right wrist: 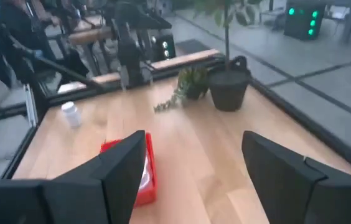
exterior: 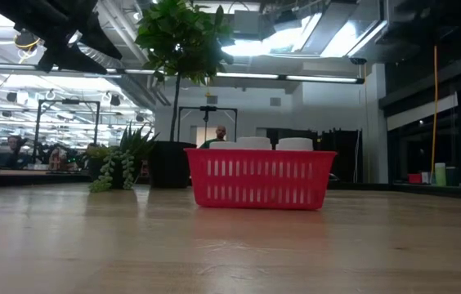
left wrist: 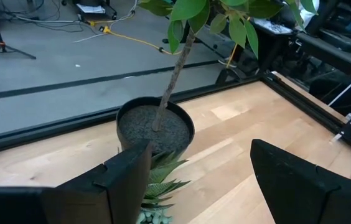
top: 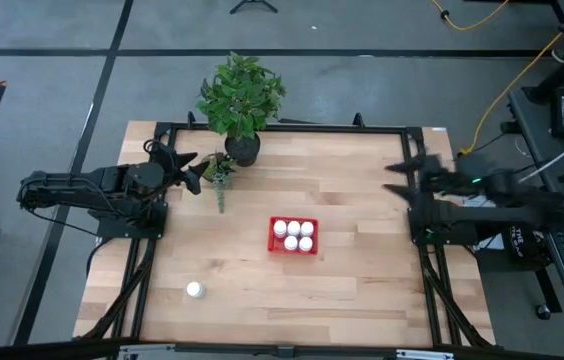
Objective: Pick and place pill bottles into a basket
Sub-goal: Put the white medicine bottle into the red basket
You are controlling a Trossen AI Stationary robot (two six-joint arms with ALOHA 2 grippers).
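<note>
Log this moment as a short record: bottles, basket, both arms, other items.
bottles in basket: five pill bottles
bottle outside: one pill bottle upright on the table, toward the near-left corner
basket: red basket, mid-table
left gripper: jaws open, empty, by the potted tree
right gripper: jaws open, empty, at the right edge
other: small trailing succulent

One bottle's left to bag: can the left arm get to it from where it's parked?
Probably yes. The last pill bottle stands alone on bare table, the left gripper is open and empty, and nothing lies between them.
</note>
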